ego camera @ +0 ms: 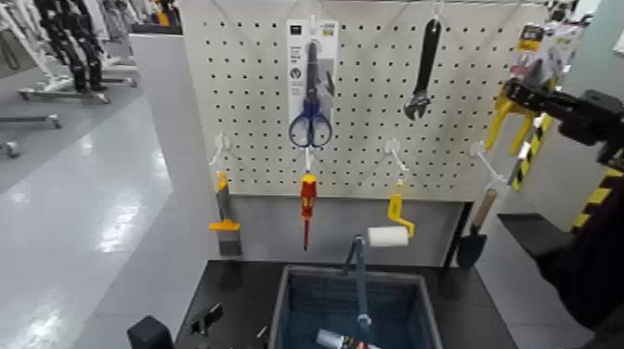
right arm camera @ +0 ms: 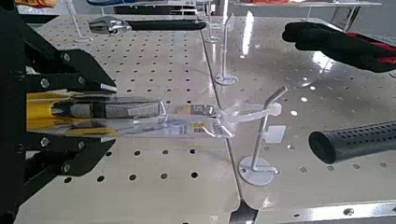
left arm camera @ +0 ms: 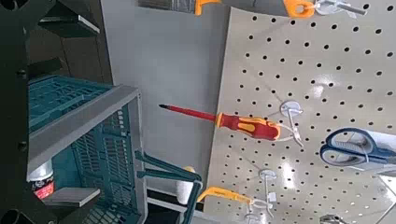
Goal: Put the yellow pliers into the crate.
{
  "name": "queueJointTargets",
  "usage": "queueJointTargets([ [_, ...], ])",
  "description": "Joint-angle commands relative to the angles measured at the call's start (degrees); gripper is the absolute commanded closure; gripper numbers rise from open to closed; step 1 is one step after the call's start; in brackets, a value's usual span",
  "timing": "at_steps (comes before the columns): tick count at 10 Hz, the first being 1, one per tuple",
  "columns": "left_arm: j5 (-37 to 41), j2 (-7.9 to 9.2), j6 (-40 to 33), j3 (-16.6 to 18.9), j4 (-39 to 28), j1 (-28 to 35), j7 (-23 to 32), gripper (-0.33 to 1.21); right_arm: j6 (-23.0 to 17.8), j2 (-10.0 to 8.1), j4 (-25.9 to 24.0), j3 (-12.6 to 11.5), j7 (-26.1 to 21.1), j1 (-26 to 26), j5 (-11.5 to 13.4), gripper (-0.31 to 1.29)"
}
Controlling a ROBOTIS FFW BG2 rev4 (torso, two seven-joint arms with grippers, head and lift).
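Right pincer clenched on yellow pliers at pegboard, left pincer seemingly parked low.

The pegboard stands far, the crate near below it. Scissors hang left of the wrench. The pliers hang far right, in the right gripper.
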Motion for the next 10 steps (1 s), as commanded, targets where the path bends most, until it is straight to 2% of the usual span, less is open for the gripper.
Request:
queueJointTargets([
  [1, 0.0, 0.0, -0.1, 0.0, 0.0, 0.0, 0.0, 0.1, 0.0, -0.1, -0.1, 0.0, 0.0, -0.2, 0.2, 1.07],
  [5, 0.0, 0.0, -0.1, -0.1, 0.0, 0.0, -0.1, 0.1, -0.1, -0.1, -0.1, 0.3, -0.1, -0.8, 0.3, 1.07],
  [7, 0.0, 0.0, -0.1, 0.1, -0.1, 0.0, -0.2, 0.1, -0.2, 0.16, -1.7, 0.0, -0.1, -0.6, 0.5, 1.07],
  [8, 0.0, 0.0, -0.1, 0.1, -0.1, 0.1, -0.4, 0.1, 0.1, 0.51, -3.8, -1.0, -0.4, 0.5, 0.5, 1.07],
  [10, 0.0, 0.0, -0.1, 0.3, -0.1, 0.2, -0.5, 0.1, 2.3, 1.48, -11.5, -4.1, -1.5, 4.2, 1.0, 1.07],
])
